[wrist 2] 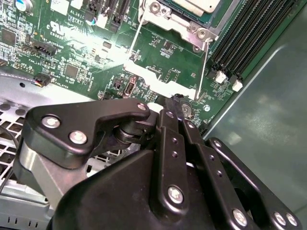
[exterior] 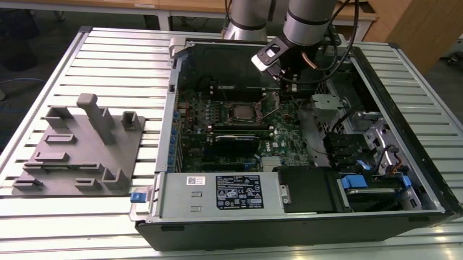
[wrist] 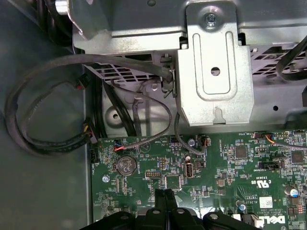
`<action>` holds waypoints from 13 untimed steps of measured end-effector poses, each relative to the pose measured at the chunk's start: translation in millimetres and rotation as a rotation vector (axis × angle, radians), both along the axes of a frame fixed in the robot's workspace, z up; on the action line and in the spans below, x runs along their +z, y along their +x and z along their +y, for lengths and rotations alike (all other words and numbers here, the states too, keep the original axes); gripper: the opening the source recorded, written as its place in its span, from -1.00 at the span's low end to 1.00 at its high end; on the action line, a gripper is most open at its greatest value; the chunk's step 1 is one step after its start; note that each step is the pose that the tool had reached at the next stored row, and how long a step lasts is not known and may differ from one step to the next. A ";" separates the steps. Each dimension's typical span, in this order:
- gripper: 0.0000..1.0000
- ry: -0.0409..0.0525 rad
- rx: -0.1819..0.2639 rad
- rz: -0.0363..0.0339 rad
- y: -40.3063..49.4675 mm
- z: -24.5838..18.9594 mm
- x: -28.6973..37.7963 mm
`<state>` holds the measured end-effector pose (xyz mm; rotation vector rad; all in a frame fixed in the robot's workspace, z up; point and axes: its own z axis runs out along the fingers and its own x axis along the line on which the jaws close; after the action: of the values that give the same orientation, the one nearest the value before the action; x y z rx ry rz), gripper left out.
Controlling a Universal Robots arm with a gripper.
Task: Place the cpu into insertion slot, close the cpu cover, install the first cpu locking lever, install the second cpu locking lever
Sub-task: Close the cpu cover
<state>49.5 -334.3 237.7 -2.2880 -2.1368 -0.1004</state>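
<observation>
We are seeing a grey moulded plastic fixture (exterior: 79, 151) lying left on the slatted metal table (exterior: 108, 54) | small square silver-topped cpu (exterior: 244, 112) sitting in the silvery-rimmed square insertion slot (exterior: 231, 115) mid-board, thin silvery cpu cover (wrist 2: 168, 21) raised open beside it | black gripper (wrist: 163, 194) hovering right, farther back, fingers pressed together, pinching nothing.
</observation>
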 end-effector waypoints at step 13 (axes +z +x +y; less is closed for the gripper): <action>-0.79 0.0011 0.000 -0.0070 -32.8 0.0 -0.1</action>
<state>16.7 -334.3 237.6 -2.2906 -2.1394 -0.1097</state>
